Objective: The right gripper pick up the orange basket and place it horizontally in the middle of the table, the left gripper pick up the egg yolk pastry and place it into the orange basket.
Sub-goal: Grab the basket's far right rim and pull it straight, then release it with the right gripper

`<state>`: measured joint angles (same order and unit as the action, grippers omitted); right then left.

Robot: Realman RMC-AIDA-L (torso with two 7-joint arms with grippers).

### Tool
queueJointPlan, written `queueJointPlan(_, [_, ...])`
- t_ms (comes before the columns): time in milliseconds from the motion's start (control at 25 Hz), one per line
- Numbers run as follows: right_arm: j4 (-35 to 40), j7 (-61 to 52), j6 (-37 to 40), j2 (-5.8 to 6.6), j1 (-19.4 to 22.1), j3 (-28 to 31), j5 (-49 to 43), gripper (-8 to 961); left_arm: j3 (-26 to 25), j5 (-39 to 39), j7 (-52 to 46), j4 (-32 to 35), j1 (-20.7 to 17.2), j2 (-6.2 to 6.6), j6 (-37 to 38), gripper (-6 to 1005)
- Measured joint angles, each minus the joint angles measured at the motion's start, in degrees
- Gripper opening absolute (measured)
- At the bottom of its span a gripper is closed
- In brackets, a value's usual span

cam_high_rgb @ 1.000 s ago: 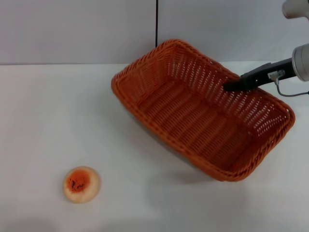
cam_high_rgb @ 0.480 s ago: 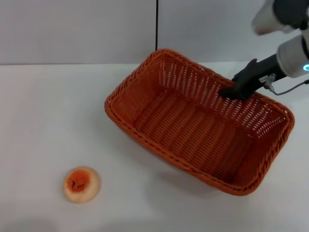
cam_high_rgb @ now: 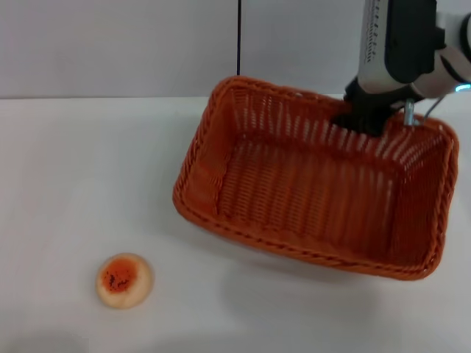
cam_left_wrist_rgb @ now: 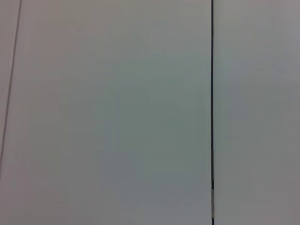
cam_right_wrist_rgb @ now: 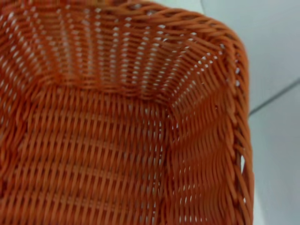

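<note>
The orange basket [cam_high_rgb: 309, 184] hangs tilted over the right middle of the white table [cam_high_rgb: 73, 169], its long side nearly level across the head view. My right gripper [cam_high_rgb: 362, 121] is shut on the basket's far rim, coming down from the upper right. The right wrist view is filled by the basket's woven inside [cam_right_wrist_rgb: 108, 140]. The egg yolk pastry [cam_high_rgb: 124, 279] lies on the table at the near left, apart from the basket. My left gripper is out of view; its wrist view shows only a pale wall with a dark seam.
A grey wall [cam_high_rgb: 110, 44] with a vertical dark seam [cam_high_rgb: 239, 37] backs the table. Bare tabletop stretches across the left and along the front edge.
The right arm has turned the basket from a diagonal to almost horizontal and swung its own body in above the far rim. The pastry has stayed put.
</note>
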<state>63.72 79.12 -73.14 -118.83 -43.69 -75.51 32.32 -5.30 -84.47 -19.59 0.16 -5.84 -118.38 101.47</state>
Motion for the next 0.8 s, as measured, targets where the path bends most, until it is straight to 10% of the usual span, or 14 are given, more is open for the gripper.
queueJointPlan(800, [-2.51, 13.22, -3.06, 0.0, 0.39, -3.9, 7.79, 166, -0.01, 0.0, -0.3, -0.16, -1.61, -0.1, 4.24, 780])
